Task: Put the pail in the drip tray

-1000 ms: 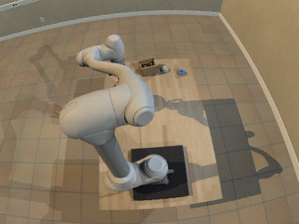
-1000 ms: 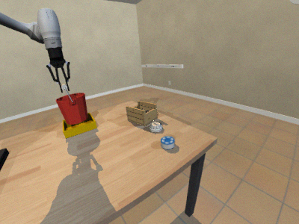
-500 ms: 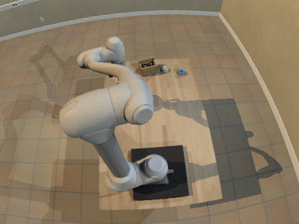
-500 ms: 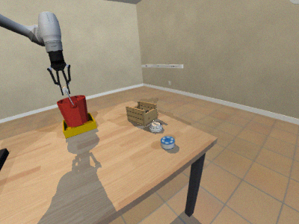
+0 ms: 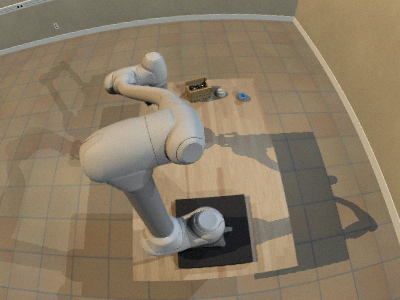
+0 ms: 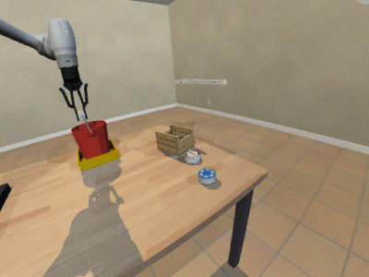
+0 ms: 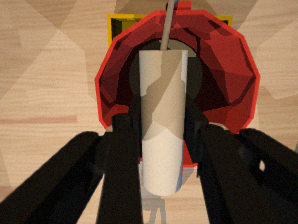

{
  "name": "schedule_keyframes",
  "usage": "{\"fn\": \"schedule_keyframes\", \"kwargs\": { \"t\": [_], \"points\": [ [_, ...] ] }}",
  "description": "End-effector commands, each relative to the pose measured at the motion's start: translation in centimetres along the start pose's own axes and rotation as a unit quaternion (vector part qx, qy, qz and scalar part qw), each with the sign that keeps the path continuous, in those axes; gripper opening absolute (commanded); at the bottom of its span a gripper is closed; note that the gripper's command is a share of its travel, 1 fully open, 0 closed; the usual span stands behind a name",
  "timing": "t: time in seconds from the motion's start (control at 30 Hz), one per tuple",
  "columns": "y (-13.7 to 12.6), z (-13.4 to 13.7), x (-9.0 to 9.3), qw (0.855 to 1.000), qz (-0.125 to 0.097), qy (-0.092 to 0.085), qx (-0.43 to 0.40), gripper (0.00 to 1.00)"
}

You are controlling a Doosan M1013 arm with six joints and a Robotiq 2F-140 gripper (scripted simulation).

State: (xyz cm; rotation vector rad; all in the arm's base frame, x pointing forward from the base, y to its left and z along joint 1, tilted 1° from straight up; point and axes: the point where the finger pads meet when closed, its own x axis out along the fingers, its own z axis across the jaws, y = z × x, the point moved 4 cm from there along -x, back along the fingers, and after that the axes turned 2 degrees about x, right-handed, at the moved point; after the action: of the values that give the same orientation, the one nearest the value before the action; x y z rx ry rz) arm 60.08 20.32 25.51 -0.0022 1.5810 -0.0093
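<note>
The red pail (image 6: 91,138) stands upright inside the yellow drip tray (image 6: 98,159) at the far left of the table. Its base is low in the tray; I cannot tell whether it touches the floor. My gripper (image 6: 81,114) is directly above the pail, shut on the white grip of the pail's handle (image 6: 82,115). In the wrist view the black fingers clamp the white handle grip (image 7: 161,125) over the open red pail (image 7: 177,80), and the tray's yellow corners (image 7: 117,19) show beyond it. In the top view the arm hides the pail and tray.
A wooden crate (image 6: 174,139) stands at the far edge of the table, with a small grey dish (image 6: 192,158) and a blue-and-white round object (image 6: 207,175) to its right near the table edge. A black base mat (image 5: 214,231) lies under the arm's foot.
</note>
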Motion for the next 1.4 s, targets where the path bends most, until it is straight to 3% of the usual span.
{"fn": "schedule_keyframes", "kwargs": {
  "t": [0.0, 1.37],
  "points": [
    [0.4, 0.0, 0.5, 1.0, 0.003, 0.0, 0.001, 0.1],
    [0.5, 0.0, 2.1, 1.0, 0.003, -0.001, 0.001, 0.1]
  ]
}}
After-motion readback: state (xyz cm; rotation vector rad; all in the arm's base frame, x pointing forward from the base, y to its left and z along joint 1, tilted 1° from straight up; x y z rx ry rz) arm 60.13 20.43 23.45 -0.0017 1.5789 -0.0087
